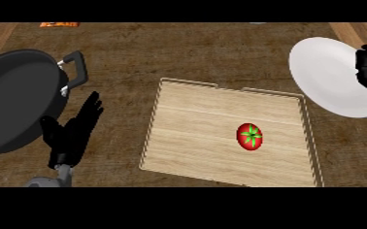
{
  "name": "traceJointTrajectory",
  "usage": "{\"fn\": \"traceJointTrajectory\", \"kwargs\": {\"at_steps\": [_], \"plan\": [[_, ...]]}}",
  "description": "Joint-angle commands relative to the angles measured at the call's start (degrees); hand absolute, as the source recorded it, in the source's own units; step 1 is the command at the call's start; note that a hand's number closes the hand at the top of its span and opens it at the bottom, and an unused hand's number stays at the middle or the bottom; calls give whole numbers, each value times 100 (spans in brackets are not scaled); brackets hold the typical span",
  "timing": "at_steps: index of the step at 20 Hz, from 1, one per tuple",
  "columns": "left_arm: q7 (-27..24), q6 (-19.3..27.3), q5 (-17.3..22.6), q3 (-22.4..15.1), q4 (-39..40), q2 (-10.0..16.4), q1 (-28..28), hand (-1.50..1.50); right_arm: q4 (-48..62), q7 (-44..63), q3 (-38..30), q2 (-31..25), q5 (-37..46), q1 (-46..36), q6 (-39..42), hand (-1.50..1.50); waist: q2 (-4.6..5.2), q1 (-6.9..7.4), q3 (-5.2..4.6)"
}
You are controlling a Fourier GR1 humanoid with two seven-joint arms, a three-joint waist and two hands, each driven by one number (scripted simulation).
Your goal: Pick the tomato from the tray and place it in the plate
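A red tomato with a green stem star lies on the light wooden tray, toward the tray's right side. The white plate sits on the counter beyond the tray's right far corner. My left hand stands open with fingers up, left of the tray and beside the pan, well apart from the tomato. Of my right hand only a small black part shows at the right edge, over the plate; its fingers are cut off by the frame.
A large black pan with a side handle fills the left edge, close to my left hand. An orange item lies at the far left back. Dark brown counter runs between pan and tray.
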Motion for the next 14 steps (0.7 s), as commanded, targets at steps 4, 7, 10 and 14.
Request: {"fn": "traceJointTrajectory", "kwargs": {"at_steps": [4, 7, 10, 14], "plan": [[435, 231, -59, -304, -114, -385, 356, 0, -1261, -564, -542, 648, 347, 1630, -1145, -150, -57, 83, 30], [531, 240, -161, -219, -113, -380, 230, 0, -1779, -751, -370, 796, 466, 2304, -803, -150, -34, 163, 29], [512, 127, -176, -262, -66, -485, 176, 0, -2078, -201, -356, 496, 734, 2570, -633, -150, -26, 188, 26], [436, 5, -168, -259, 22, -374, 218, 0, -2381, 743, -47, -580, 1012, 2961, 172, -150, -14, 168, 7]]}}
